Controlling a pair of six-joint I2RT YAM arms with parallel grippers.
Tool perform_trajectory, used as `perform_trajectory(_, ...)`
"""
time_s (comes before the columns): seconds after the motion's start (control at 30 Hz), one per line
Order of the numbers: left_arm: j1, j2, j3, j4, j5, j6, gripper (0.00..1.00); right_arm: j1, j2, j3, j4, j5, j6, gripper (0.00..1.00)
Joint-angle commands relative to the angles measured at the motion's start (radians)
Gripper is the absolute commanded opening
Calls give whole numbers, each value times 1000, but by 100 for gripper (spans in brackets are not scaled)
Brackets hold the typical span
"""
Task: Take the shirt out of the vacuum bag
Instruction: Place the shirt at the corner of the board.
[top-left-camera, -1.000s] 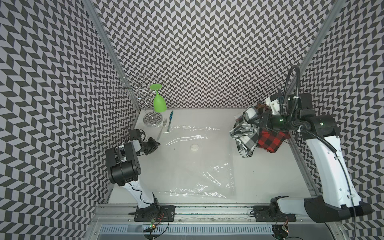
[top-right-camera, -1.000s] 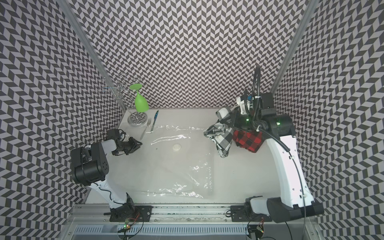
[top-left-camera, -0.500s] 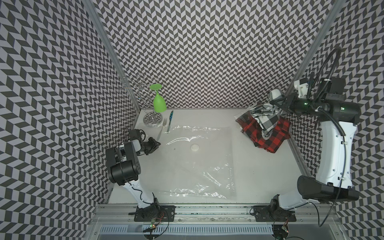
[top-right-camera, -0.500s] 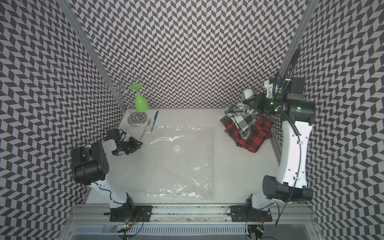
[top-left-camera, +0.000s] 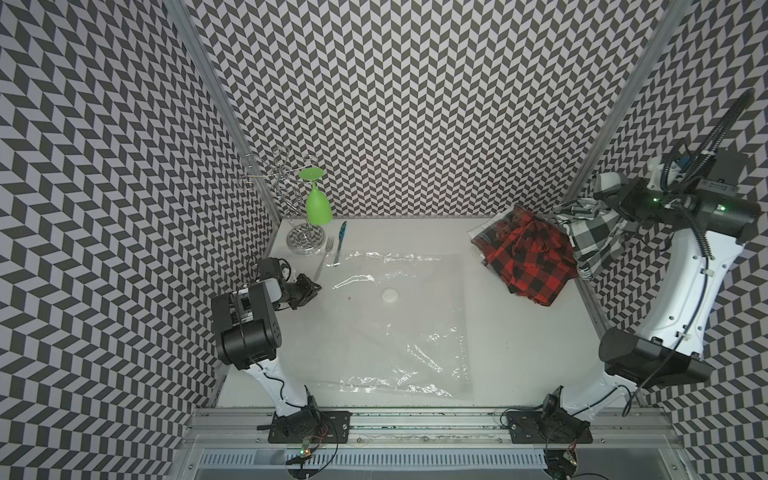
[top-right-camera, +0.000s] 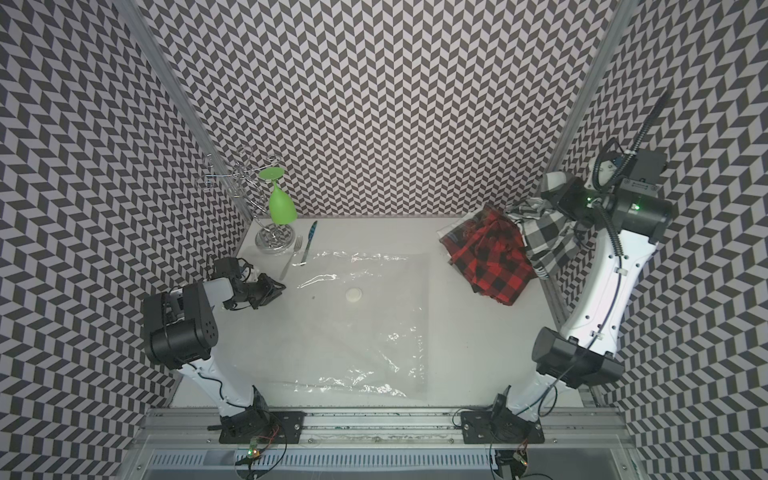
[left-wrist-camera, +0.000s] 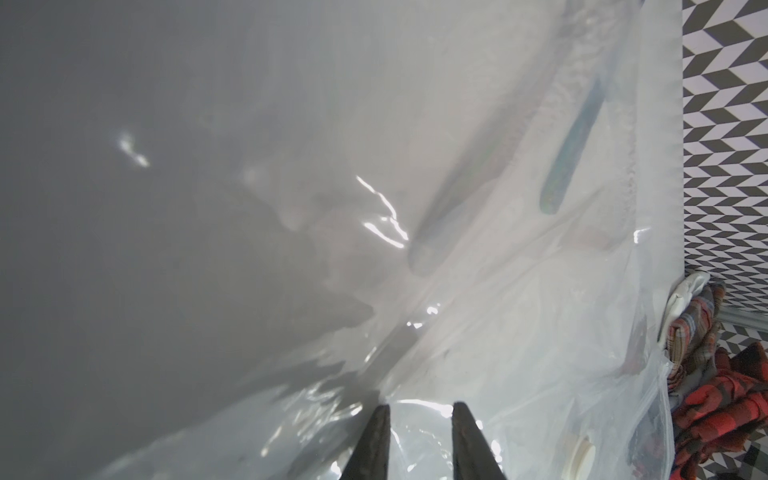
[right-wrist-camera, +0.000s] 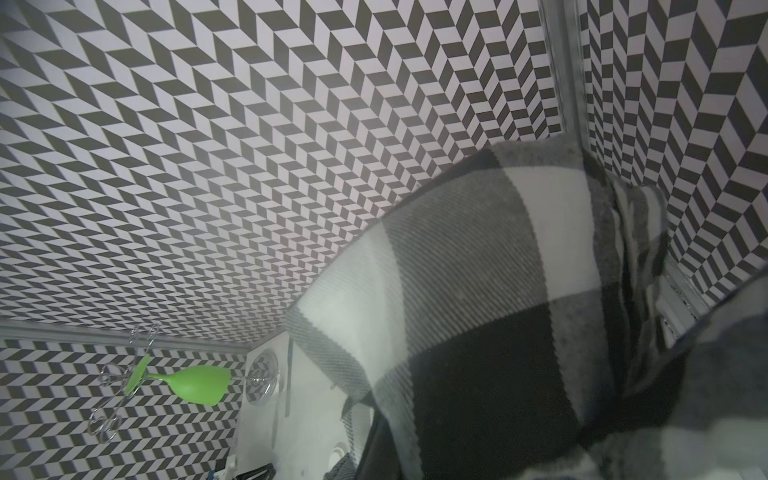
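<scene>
White table (top-left-camera: 519, 353) ahead: the vacuum bag (top-left-camera: 395, 324) lies flat mid-table, left hand (top-left-camera: 312, 286) part-open at its edge, and the right hand (top-left-camera: 611, 205), clamped on the grey shirt (top-left-camera: 590, 237), should lower it clear of the bag.

Within 1 second, the right gripper (top-left-camera: 611, 204) (top-right-camera: 555, 201) was swung from above the table (top-left-camera: 519, 353), just beside the 3 o'clock edge of the vacuum bag (top-left-camera: 399, 324), out to the wall at 2 o'clock. Its arm was brought from an inward lean to an outward lean. The red plaid shirt (top-left-camera: 528, 262) (top-right-camera: 490, 266), partly hidden under the gripper before, was uncovered on the table at 2 o'clock. Only the black-and-white checked shirt (top-left-camera: 590, 237) (top-right-camera: 548, 241) was held hanging from the closed gripper, drawn off towards the wall.
</scene>
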Motion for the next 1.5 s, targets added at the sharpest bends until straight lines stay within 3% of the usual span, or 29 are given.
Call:
perform_trajectory(0.0, -11, 89, -52, -136, -119, 17, 29, 70, 69, 2, 26, 86, -69, 0)
perform_trajectory(0.2, -9, 84, -66, -130, -119, 17, 30, 371, 223, -18, 19, 235, -94, 0)
perform_trajectory(0.3, -3, 73, -70, -131, -118, 17, 29, 449, 251, -123, 15, 319, -110, 0)
perform_trajectory(0.43, 1, 60, -82, -127, -109, 17, 30, 462, 253, -204, 8, 394, -117, 0)
perform_trajectory(0.7, 1, 79, -75, -119, -92, 16, 29, 487, 221, -305, 9, 414, -122, 0)
perform_trajectory(0.97, -4, 82, -77, -115, -82, 16, 30, 488, 142, -330, 7, 390, -123, 0)
perform_trajectory(1.07, -7, 78, -78, -117, -83, 17, 30, 484, 95, -336, 7, 313, -123, 0)
perform_trajectory(1.23, -9, 71, -78, -119, -85, 17, 30, 485, -50, -526, 12, 284, -130, 0)
perform_trajectory(1.47, -19, 83, -73, -120, -83, 17, 30, 500, -173, -778, 41, 408, -129, 0)
